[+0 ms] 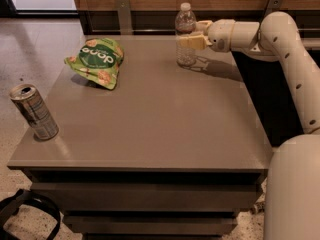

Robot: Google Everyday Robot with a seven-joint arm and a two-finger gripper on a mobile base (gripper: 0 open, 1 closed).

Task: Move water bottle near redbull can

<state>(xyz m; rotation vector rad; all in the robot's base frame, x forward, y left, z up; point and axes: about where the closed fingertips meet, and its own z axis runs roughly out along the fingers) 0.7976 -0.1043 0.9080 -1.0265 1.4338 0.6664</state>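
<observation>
Brown surface [165,114]; far right, hand [188,34] closing on water bottle [186,55], not yet holding it; redbull can [34,113] stands near left

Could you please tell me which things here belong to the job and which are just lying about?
Job:
bottle, at the far edge of the table
can, front left corner
gripper, at the bottle

Lying about:
snack bag, back left

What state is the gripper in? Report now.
Gripper: at the small clear plastic water bottle on the far side of the grey-brown table; partly open and closing.
</observation>
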